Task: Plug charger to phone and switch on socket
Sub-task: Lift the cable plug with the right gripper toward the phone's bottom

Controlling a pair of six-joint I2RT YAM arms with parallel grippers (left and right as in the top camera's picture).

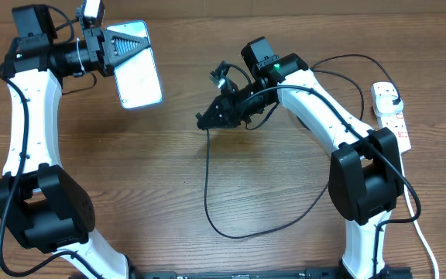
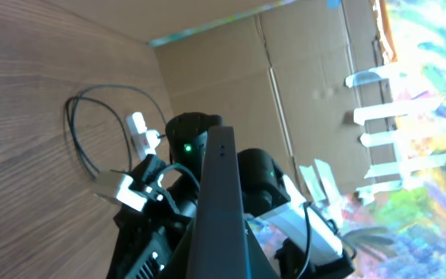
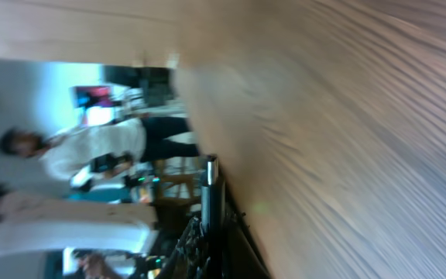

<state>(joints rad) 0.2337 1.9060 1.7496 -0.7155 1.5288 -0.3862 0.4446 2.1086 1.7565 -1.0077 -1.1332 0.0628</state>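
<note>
Left gripper is clamped on the far end of the phone at the far left of the table; the lit screen faces up, and the left wrist view shows the phone edge-on between the fingers. Right gripper is near table centre, closed on the charger close to its tip and pointing toward the phone but well apart from it, while the black cable drops from the jaws and loops over the near side of the table. The socket lies at the right edge beside the right arm; the right wrist view is too blurred to add anything.
</note>
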